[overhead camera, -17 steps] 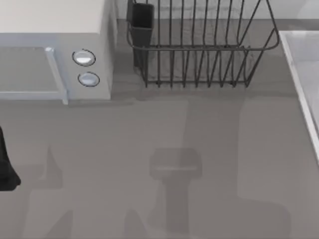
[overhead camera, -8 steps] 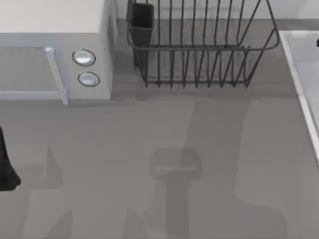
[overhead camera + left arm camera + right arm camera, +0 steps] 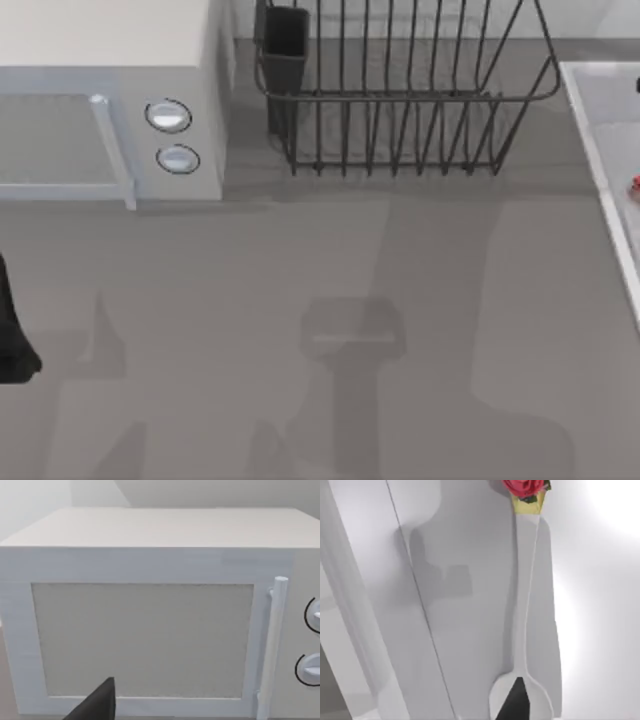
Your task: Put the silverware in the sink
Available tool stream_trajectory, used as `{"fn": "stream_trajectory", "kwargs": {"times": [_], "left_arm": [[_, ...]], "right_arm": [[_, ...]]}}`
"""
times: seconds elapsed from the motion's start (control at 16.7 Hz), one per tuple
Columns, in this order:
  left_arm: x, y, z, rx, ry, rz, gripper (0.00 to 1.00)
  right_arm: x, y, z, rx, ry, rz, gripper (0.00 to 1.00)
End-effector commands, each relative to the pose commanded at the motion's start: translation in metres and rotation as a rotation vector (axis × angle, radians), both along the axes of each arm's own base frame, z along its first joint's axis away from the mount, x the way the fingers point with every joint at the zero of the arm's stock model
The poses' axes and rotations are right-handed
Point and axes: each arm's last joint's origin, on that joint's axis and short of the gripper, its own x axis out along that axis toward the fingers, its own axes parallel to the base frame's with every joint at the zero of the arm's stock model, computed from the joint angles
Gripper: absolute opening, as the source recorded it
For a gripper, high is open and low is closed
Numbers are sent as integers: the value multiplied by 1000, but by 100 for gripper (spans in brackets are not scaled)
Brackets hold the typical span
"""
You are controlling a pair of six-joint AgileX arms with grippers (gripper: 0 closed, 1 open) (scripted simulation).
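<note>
Top view showed the large pale grey-white rectangular sink with lighter raised rim (image 3: pixel 597 150) at the table's right edge, the white box appliance with two round knobs (image 3: pixel 110 100) at the left, and the dark wire dish rack (image 3: pixel 400 100) between them at the back. A small red speck (image 3: pixel 635 184) sat inside the sink at the frame edge.

Right wrist view looked down over the sink floor (image 3: pixel 470 605): a long white spoon with a yellow handle end and red flower decoration (image 3: pixel 522 605) hung or lay directly below the right gripper (image 3: pixel 515 702), bowl nearest a dark fingertip (image 3: pixel 516 700). Cannot tell whether the fingers gripped it or had let go.

The left arm (image 3: pixel 12 330) was parked at the table's left edge, facing the appliance; its finger spread could not be told.

Judged step: delivery over the sink, at or near release. The next move likely called for confirming the spoon was free, then lifting straight up clear of the rim.
</note>
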Motion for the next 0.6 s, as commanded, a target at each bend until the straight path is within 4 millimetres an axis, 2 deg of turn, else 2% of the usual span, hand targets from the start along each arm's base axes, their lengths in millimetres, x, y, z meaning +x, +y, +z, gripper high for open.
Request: {"fn": "stream_trajectory", "kwargs": {"times": [0.24,0.6], "left_arm": [[0,0,0,0,0,0,100],[0,0,0,0,0,0,100]], "right_arm": [[0,0,0,0,0,0,98],[0,0,0,0,0,0,100]]}}
